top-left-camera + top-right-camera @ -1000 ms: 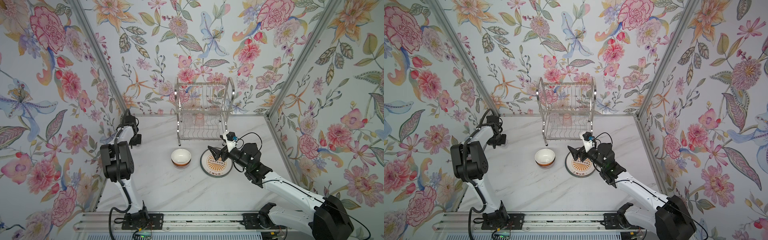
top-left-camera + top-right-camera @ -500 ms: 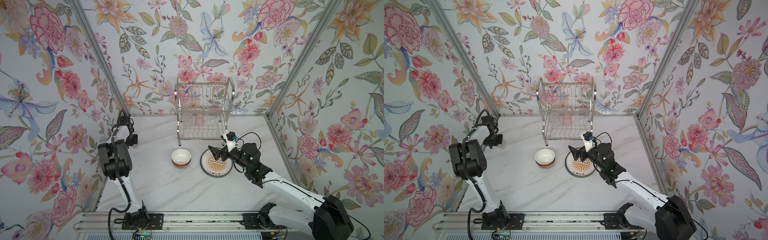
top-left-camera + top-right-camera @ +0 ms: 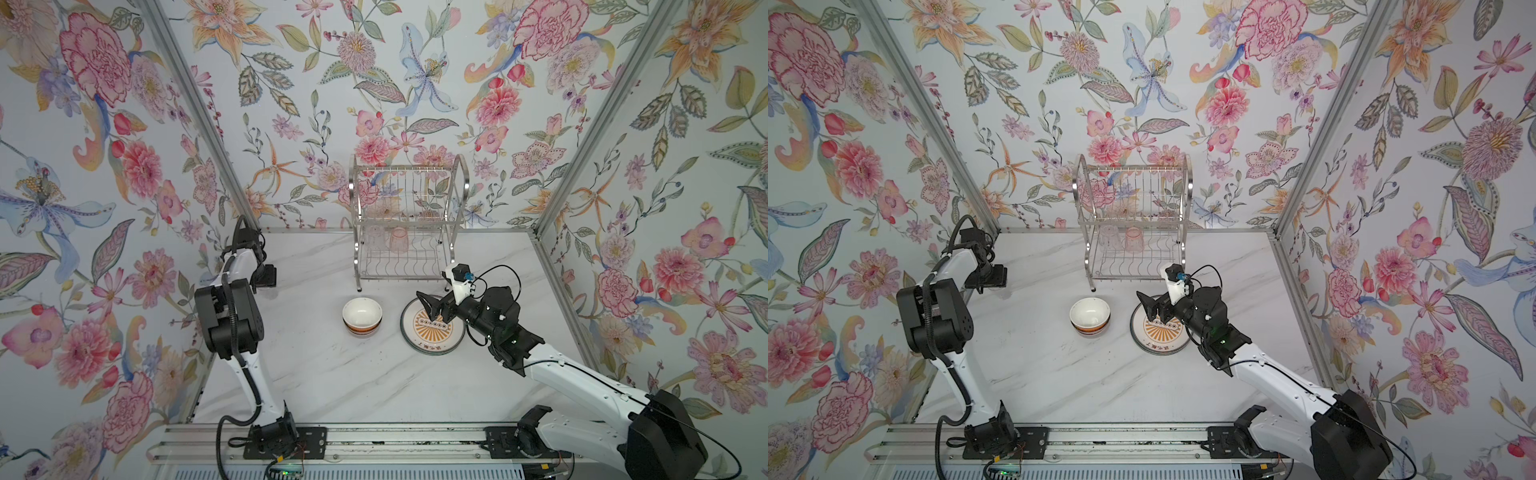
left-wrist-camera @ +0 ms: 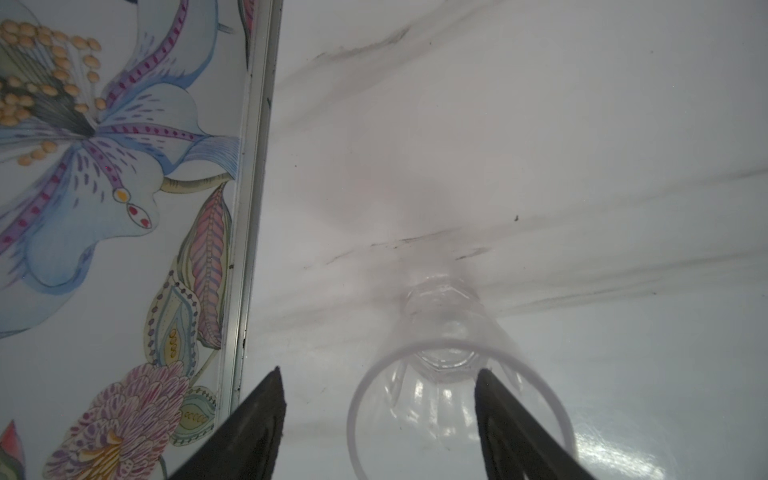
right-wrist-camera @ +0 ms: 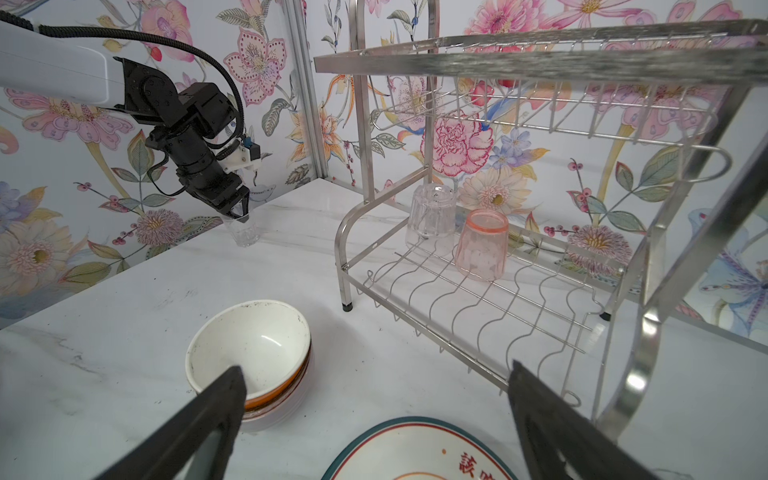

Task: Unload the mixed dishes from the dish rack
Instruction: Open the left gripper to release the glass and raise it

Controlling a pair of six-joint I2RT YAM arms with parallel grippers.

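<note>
Marble tabletop (image 4: pixel 540 124), clear glass (image 4: pixel 440 399) upright under left tool (image 4: pixel 379 370)

Rack (image 3: pixel 409 168) shiny s/s wire; bowl (image 3: pixel 362 316) glazed ceramic; glass (image 4: pixel 440 395) clear, smooth.

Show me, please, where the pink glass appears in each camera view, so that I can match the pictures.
In a top view: pink glass on the dish rack's lower shelf, near picture centre.
In a top view: pink glass on the same shelf, slightly left of centre.
Left wrist view: not in it.
Right wrist view: pink glass on that shelf, nearer the camera than the clear glass.
Shared landmark: that clear glass beside it.
</note>
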